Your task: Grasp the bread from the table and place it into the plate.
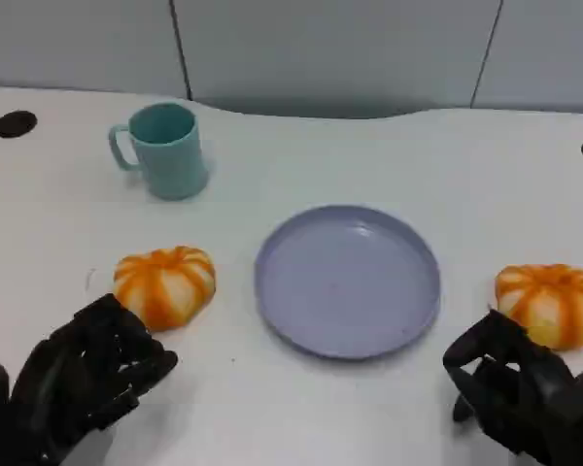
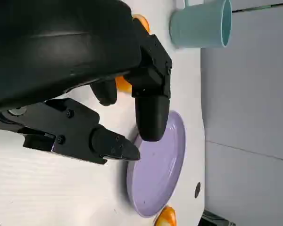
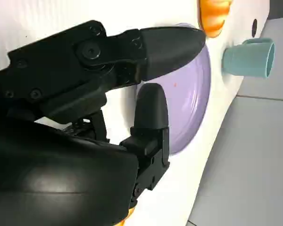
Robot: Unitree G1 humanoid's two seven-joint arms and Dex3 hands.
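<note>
Currently I hold nothing: my left hand (image 1: 87, 374) and right hand (image 1: 515, 383) hover low over the counter (image 1: 301, 408), fingers (image 2: 151, 117) apart on both. One bread (image 1: 165, 283) lies just beyond the left hand, beside the plate (image 1: 348, 280); a second bread (image 1: 551, 303) lies touching or just beyond the right. Risks, as I judge them: closing short would shove the soft, rounded loaf away; a wide swing could clip the mug (image 1: 163, 149).
</note>
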